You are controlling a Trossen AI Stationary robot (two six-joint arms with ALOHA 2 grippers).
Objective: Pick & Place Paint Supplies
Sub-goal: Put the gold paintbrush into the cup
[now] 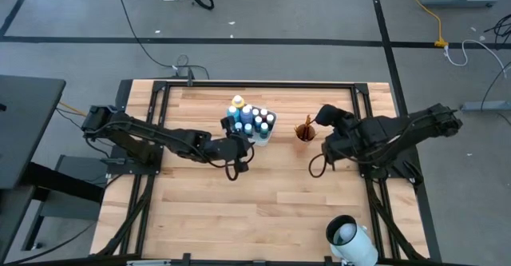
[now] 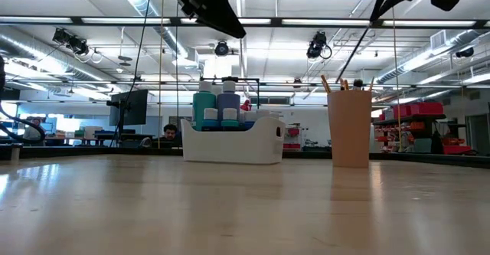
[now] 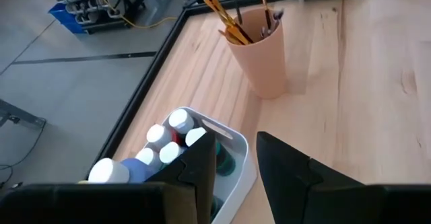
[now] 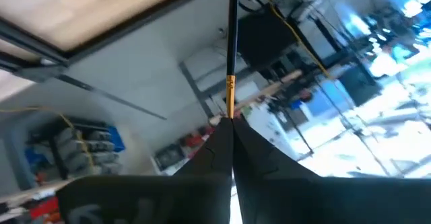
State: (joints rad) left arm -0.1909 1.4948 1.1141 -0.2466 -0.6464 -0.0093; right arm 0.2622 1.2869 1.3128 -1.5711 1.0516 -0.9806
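A white tray [image 1: 263,135] of small paint bottles [image 1: 251,116] stands at the table's far middle, also seen in the low view [image 2: 230,144]. Right of it is an orange-brown cup [image 1: 305,130] with paintbrushes [image 3: 232,19] standing in it. My left gripper [image 3: 236,167] hangs open over the tray's rim [image 3: 239,143], nothing between its fingers. My right gripper [image 4: 231,126], raised just right of the cup [image 2: 350,129], is shut on a thin dark paintbrush [image 4: 231,42]. My right gripper pinches the paintbrush between its two fingers just behind the gold ferrule [image 4: 229,99]. The dark handle runs straight out past the fingertips, along the fingers. The brush is lifted off the table. Its far end lies outside the wrist view.
A black metal frame [image 1: 160,90] borders the wooden table. A white cylindrical object [image 1: 349,236] sits at the near right edge. Bare wood lies between the tray and the near edge. A person [image 2: 170,131] shows far back in the room.
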